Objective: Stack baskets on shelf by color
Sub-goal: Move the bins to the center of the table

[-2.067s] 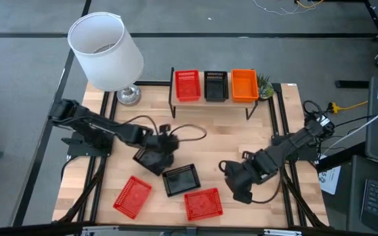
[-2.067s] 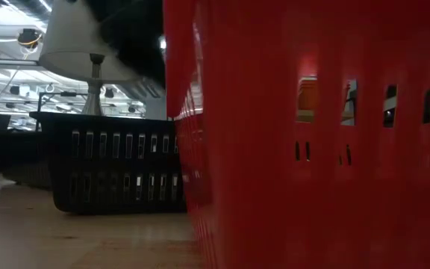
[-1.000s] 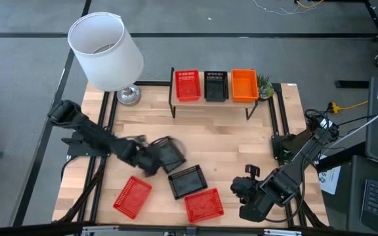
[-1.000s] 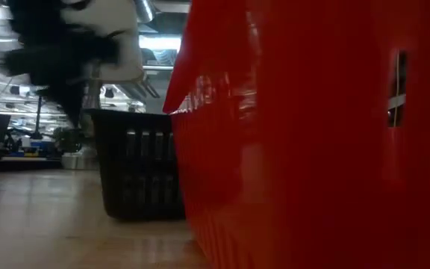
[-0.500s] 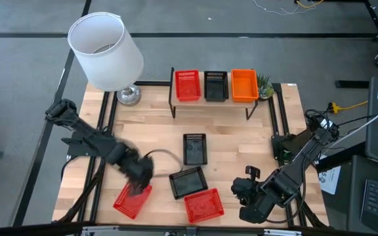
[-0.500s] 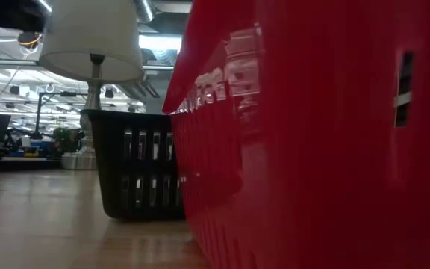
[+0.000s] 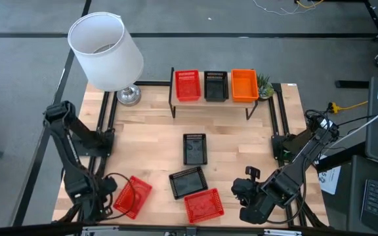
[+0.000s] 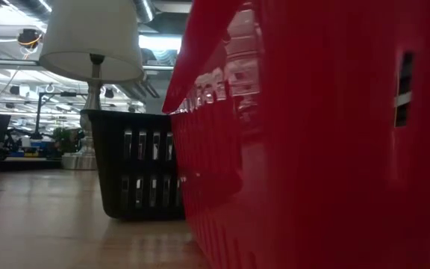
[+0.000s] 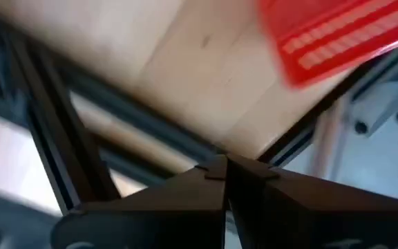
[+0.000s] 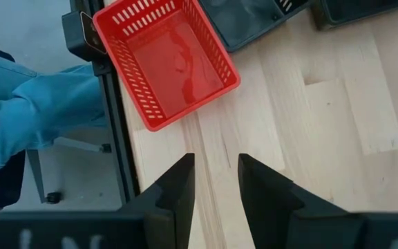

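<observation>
Shelf: low light-wood board on black legs, at the far middle of the table. On it, side by side in a row: one red basket, one black basket, one orange basket.

Loose baskets on the tabletop: a black one near the centre, lying square; a second black one nearer the front edge, turned at an angle; a red one just in front of that and touching or nearly touching it; another red one at the front left, tilted.

Left gripper: low at the table's front-left corner, just beside the tilted red basket; fingers pressed together, holding nothing.

Right gripper: at the front right, beside the front red basket; fingers parted with bare wood between them, holding nothing.

Other items: a lamp with white shade at the far left corner; a small green plant beside the shelf; a blue sleeve past the table edge in the right wrist view
</observation>
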`<state>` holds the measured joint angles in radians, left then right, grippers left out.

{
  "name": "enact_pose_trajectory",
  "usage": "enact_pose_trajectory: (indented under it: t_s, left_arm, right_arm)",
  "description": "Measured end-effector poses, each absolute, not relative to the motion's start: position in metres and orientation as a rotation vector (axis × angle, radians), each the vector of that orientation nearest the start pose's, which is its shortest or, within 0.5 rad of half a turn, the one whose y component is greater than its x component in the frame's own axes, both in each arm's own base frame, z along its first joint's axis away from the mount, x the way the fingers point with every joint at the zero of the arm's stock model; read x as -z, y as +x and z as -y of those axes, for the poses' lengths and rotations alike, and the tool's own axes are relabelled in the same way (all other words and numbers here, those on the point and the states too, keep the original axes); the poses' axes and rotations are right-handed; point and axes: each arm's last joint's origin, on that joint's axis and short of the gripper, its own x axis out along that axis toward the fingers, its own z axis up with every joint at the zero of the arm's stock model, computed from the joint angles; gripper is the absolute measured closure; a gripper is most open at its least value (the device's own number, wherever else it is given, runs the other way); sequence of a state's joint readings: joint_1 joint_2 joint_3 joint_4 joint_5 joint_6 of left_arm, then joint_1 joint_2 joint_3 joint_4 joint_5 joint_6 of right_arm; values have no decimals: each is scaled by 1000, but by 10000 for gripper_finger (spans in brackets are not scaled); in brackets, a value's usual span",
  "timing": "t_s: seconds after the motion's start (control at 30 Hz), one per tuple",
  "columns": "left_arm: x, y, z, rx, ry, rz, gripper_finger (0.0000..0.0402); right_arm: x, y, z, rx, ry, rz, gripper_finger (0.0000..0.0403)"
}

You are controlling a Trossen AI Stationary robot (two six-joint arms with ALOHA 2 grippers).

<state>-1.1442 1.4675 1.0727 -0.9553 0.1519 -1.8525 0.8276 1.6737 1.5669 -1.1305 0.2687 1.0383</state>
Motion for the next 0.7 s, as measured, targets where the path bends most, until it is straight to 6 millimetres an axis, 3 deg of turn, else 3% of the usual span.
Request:
enact_pose_trajectory:
  t_s: [0.2, 0.37, 0.43, 0.53, 0.7]
  left_arm:
    - [-199, 106, 261, -222, -833, -1743, 401]
    - [-165, 116, 246, -446, -705, -1667, 401]
    - [-158, 133, 237, -505, -684, -1564, 401]
    - [-161, 170, 226, -386, -674, -1353, 401]
    - [-185, 228, 201, -191, -575, -1118, 401]
  right_arm:
    - [-309, 228, -237, 105, 270, -1145, 292]
    - [-309, 228, -237, 104, 270, -1144, 292]
    - [-309, 228, -237, 104, 270, -1144, 292]
    - [-309, 228, -237, 105, 272, -1144, 292]
    - [-310, 229, -238, 100, 283, -1136, 292]
